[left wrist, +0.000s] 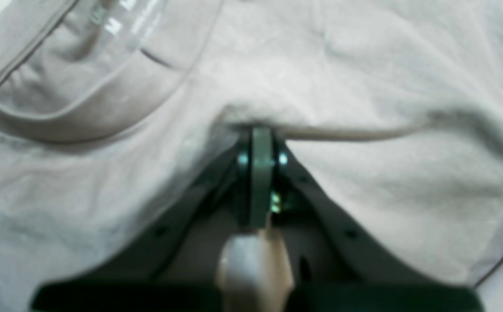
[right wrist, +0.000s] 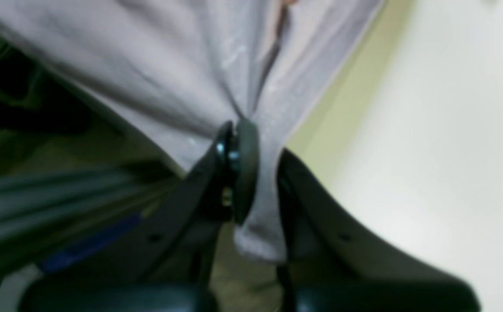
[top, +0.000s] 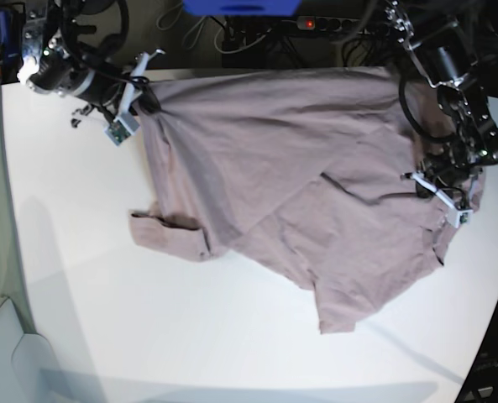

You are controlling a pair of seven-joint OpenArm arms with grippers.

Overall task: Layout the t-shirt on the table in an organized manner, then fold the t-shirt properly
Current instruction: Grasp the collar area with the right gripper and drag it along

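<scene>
The mauve t-shirt lies wrinkled across the far half of the white table, one sleeve bunched at its left. My right gripper is at the shirt's far left corner, shut on a gathered bit of cloth that hangs between its fingers. At the shirt's right edge my left gripper is shut on a pinched ridge of fabric just behind the ribbed collar. In the left wrist view the closed pads press into the cloth.
Cables and a power strip run behind the table's far edge, beside a blue object. The table's curved edge passes close to the left arm. Bare tabletop spreads along the front and left.
</scene>
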